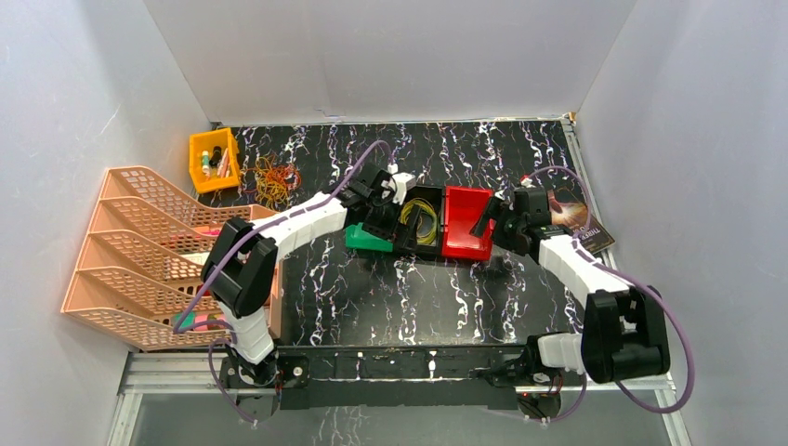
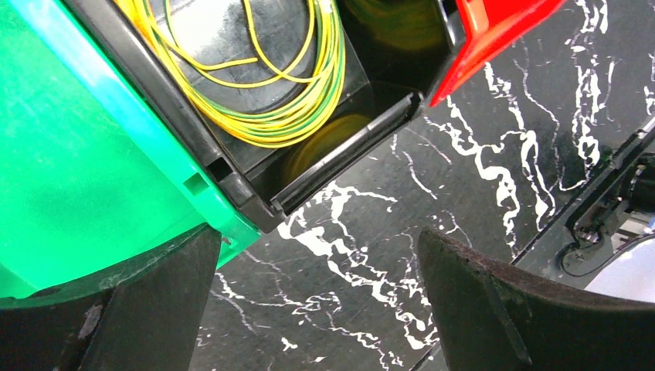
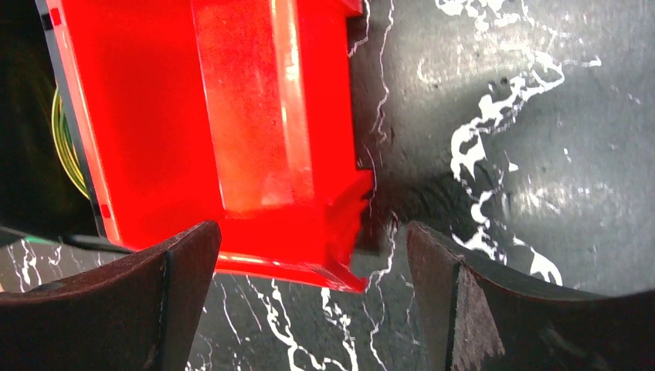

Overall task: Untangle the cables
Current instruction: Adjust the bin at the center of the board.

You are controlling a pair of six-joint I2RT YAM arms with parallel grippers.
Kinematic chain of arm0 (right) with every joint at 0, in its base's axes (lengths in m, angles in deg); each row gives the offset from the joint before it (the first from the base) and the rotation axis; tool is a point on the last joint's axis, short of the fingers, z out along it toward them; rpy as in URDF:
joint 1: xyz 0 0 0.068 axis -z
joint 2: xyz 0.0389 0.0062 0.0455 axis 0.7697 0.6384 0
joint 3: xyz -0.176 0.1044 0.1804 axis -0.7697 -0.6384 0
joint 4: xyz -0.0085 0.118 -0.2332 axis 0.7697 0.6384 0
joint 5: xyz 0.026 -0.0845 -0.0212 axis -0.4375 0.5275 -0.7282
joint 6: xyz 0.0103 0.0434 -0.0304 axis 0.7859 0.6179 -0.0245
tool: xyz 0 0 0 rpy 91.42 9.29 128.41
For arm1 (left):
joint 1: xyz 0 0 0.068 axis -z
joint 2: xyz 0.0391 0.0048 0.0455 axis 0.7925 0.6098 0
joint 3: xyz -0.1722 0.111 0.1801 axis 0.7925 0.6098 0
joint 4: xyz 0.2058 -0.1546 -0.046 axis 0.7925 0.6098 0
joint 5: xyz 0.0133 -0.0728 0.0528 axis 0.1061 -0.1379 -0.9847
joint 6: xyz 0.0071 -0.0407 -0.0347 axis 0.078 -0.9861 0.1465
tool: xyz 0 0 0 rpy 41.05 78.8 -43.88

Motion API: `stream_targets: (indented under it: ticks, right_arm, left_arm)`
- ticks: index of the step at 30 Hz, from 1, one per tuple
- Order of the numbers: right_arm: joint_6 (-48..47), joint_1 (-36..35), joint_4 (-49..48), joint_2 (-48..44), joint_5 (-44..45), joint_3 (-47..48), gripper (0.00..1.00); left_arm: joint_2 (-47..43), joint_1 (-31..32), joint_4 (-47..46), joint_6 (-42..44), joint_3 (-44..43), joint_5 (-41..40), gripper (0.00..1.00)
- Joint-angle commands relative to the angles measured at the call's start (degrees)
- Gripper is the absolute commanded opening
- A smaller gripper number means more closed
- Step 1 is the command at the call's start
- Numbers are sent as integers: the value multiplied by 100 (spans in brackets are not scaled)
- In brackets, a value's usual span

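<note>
A tangle of orange and yellow cables (image 1: 271, 178) lies on the black marbled table (image 1: 390, 297) at the back left. Another yellow-green coil (image 2: 286, 100) rests inside the black bin (image 1: 423, 243), which stands between a green bin (image 1: 364, 239) and a red bin (image 1: 466, 223). My left gripper (image 1: 379, 223) hovers open over the near corner of the green bin (image 2: 85, 178) and black bin (image 2: 340, 147), with only table between its fingers (image 2: 494, 309). My right gripper (image 1: 485, 221) is open at the red bin's right side. The red bin's (image 3: 193, 116) corner sits between its fingers (image 3: 479, 301), untouched.
A small yellow bin (image 1: 214, 158) with small items stands at the back left by the tangle. Peach mesh file trays (image 1: 139, 251) fill the left side. A dark packet (image 1: 581, 223) lies at the right edge. White walls close in the table.
</note>
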Motion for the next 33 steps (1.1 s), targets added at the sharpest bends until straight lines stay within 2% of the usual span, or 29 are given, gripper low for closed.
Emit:
stream_targets:
  ticks: [1,6,9,16,21,25,30,33]
  right_arm:
    - [23,36,-730,420,117,466,98]
    - [-49,32,-944,1028,345,792,98]
    - [-167,32,-932,1181,528,1003,98]
    - [-337,31,-404,608,1705,1045,98]
    - [-388,32,-148,-379,1640,720,98]
    - [-347,32,95,-1024,1116,470,98]
    - [-311,33,608,-1502,657,308,98]
    - [-257,34,742,-1754,456,168,98]
  left_arm:
    - [-191,266,-228,-213,19,159,98]
    - [-83,389,-246,-212,-117,45,98]
    - [-198,390,-136,-183,-211,-379,98]
    - [-653,135,501,6,-554,-1697,98]
    - [-1188,-591,739,96,-589,-2214,98]
    - [-1380,-1333,919,279,-803,-2666,98]
    - [-922,-2091,1282,512,-1446,-3551,98]
    - [-439,-2614,1390,397,-1743,-3500,98]
